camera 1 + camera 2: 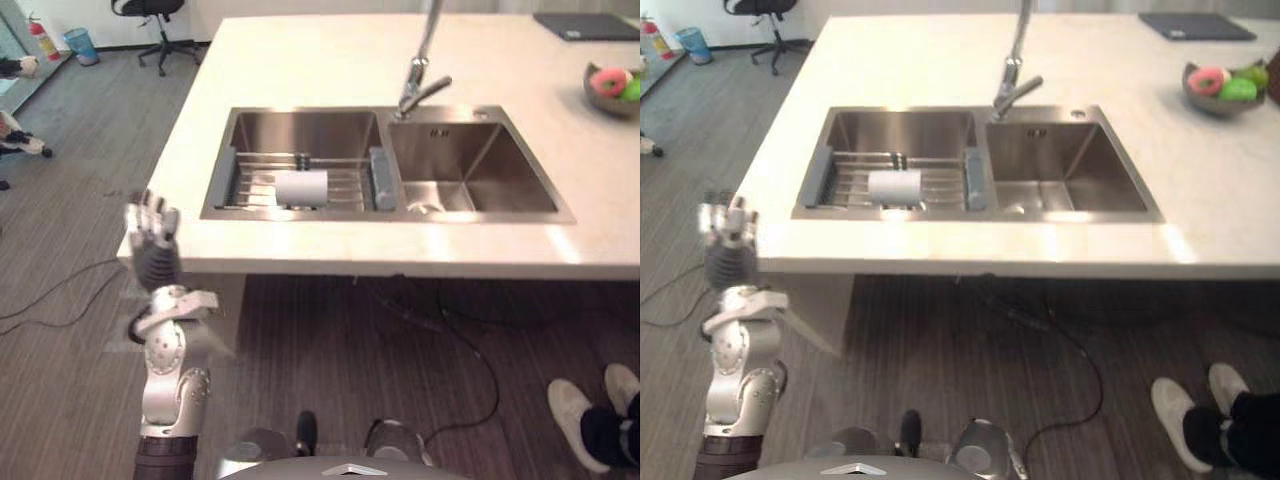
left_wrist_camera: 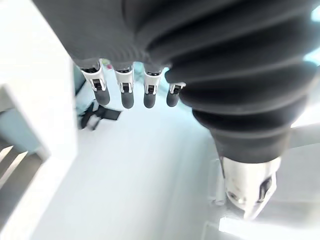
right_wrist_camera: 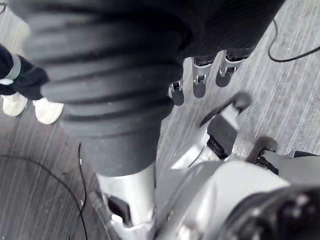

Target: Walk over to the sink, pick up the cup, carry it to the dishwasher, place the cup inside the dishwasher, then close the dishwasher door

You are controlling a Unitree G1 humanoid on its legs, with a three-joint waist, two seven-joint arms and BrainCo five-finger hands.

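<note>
The left robot hand (image 1: 152,238) is hovering empty, fingers spread, beside the worktop (image 1: 330,60); reaching over, it should be wrapping the sideways white cup (image 1: 301,187) mid-body.

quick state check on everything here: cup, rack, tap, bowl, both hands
cup: lying on its side on the rack, not held
rack: set across the sink's left basin, carrying the cup
tap: no water stream visible
bowl: upright on the counter, pink and green fruit inside
left hand: raised by the counter's corner, fingers straight, empty
right hand: over the floor, fingers relaxed, empty
</note>
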